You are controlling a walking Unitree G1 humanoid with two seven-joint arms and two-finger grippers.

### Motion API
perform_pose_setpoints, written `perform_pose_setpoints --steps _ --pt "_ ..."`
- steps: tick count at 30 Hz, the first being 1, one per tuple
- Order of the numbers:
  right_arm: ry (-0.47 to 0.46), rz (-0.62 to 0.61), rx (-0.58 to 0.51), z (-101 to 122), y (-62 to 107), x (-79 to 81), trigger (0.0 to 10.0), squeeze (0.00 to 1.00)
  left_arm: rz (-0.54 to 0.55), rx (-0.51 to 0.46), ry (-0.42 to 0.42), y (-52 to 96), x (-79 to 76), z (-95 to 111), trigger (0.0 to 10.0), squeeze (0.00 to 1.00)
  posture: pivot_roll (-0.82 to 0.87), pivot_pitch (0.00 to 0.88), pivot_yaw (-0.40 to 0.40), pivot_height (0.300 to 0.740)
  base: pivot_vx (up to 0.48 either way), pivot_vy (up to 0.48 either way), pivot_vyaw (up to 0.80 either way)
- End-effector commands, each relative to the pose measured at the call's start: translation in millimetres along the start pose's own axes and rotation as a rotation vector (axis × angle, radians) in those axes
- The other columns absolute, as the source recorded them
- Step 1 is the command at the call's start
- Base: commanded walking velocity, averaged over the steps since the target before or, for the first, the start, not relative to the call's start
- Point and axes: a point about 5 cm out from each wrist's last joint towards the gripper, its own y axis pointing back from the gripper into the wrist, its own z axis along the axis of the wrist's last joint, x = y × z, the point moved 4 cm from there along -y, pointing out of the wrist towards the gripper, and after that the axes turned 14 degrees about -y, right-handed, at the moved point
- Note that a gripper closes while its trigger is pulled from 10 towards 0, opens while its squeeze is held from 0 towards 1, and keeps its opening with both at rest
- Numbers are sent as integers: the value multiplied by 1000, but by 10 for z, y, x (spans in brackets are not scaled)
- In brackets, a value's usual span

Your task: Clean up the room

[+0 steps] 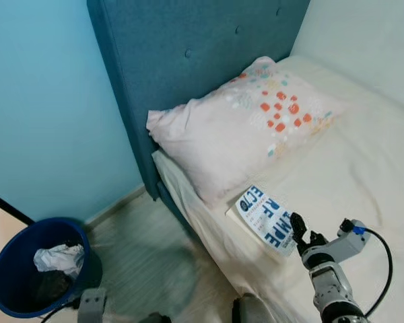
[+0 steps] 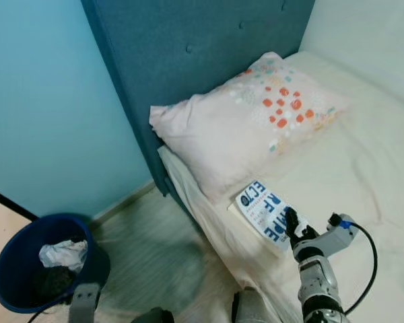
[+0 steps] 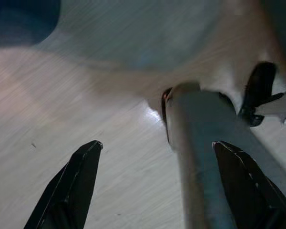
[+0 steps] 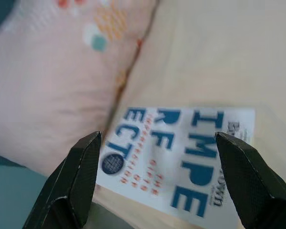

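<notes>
Hovering lower right, my right gripper [image 1: 303, 232], jaws wide, is above book [image 1: 264, 218] lettered "IMPE…"; left gripper [image 3: 157, 186] jaws wide.

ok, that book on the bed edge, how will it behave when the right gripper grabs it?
The book looks thin and flat, probably light, and may flex if pinched by one edge. It lies on soft bedding beside the pillow, so pressing down could sink it. The right gripper is open above it.
</notes>
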Motion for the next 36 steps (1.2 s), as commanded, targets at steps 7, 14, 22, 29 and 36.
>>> perform_pose_setpoints --steps 7,14,22,29,36 --pt "79 22 74 -153 17 24 10000 0 112 25 28 19 191 -27 10000 0 -53 106 -18 705 0 0 0" --pt "575 66 358 -717 126 42 10000 0 104 -3 46 -24 127 135 10000 0 -56 84 -22 735 0 0 0" --pt "988 -99 738 -1265 678 -602 10000 0 78 32 68 -45 -89 67 10000 0 -60 66 -34 740 0 0 0" --pt "865 -370 705 -1083 944 -1046 10000 0 80 110 69 12 -92 -221 10000 0 -51 63 -41 740 0 0 -686" --pt "835 -538 724 -983 1262 -1387 10000 0 87 141 65 56 -42 -368 10000 0 -46 63 -42 740 0 0 -800"
